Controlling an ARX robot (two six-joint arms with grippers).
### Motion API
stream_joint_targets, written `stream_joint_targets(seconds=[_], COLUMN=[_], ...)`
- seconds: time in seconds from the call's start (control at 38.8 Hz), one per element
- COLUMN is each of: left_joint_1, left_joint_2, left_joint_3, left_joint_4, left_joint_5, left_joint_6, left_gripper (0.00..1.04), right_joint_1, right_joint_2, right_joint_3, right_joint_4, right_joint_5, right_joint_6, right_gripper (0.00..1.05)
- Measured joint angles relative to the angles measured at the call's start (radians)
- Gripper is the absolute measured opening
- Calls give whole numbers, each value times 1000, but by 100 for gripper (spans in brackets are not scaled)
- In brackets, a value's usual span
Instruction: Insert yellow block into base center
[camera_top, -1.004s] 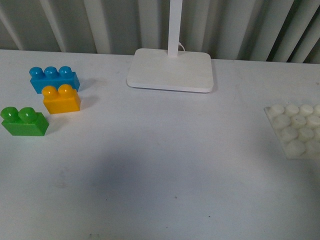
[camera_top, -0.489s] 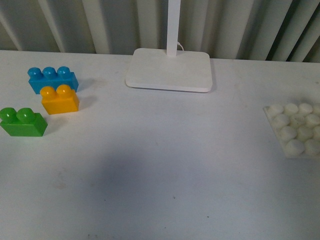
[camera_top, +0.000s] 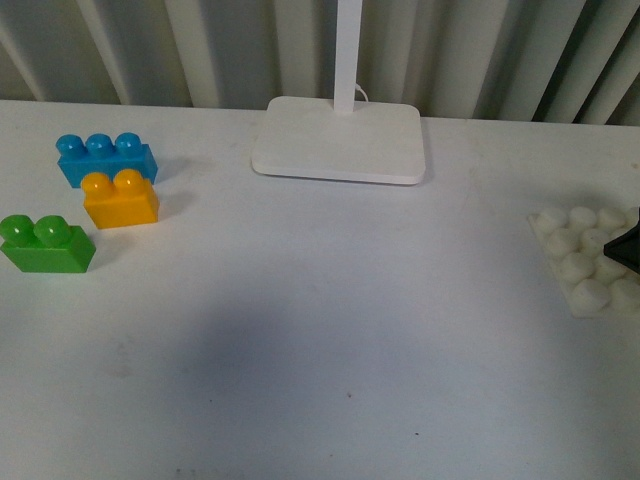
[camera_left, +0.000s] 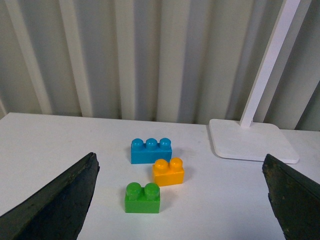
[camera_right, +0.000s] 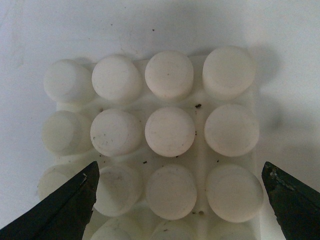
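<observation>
Right under the right hand (camera_right: 181, 200) sits the base (camera_right: 170, 131), the white studded plate, and the wrist camera looks straight down on its studs. That hand's two dark fingers (camera_right: 65, 207) stand wide apart, one over the plate's outer studs, the other beside the plate, with nothing between them but bare studs. Whether the tips touch the plate or hover just above it, I honestly can't tell from that angle. From the front view only a small black corner of that hand shows, poking in over the plate at the frame border.

The yellow block (camera_top: 120, 199) is well apart from the right hand, way over on the left hand's side of the worktop (camera_top: 330, 330). The left hand (camera_left: 175, 200) is spread wide too and holds nothing. The block lies ahead of it, roughly in line with the gap between its fingers, standing on the worktop studs up.

A blue brick (camera_top: 106, 160) (three studs) lies just beyond the yellow one as seen from that hand, touching it or as good as. A green brick (camera_top: 47, 243) sits nearer the hand, close beside the yellow one but with a sliver of worktop between them. A white slab (camera_top: 340, 140) with an upright post stands further off, between the two hands' sides, against a ribbed wall (camera_top: 200, 50).
</observation>
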Motion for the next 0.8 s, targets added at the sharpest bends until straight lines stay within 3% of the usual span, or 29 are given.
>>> stream_joint_targets(seconds=[0.46,0.8], left_joint_1=[0,0], left_joint_2=[0,0], left_joint_3=[0,0], left_joint_4=[0,0], left_joint_5=[0,0], left_joint_6=[0,0], left_gripper=[98,98], right_joint_1=[90,324], right_joint_2=[-3,-20], right_joint_3=[1,-19], right_joint_4=[-37,-51], right_joint_5=[58,155], right_joint_6=[59,224], right_gripper=[95,95])
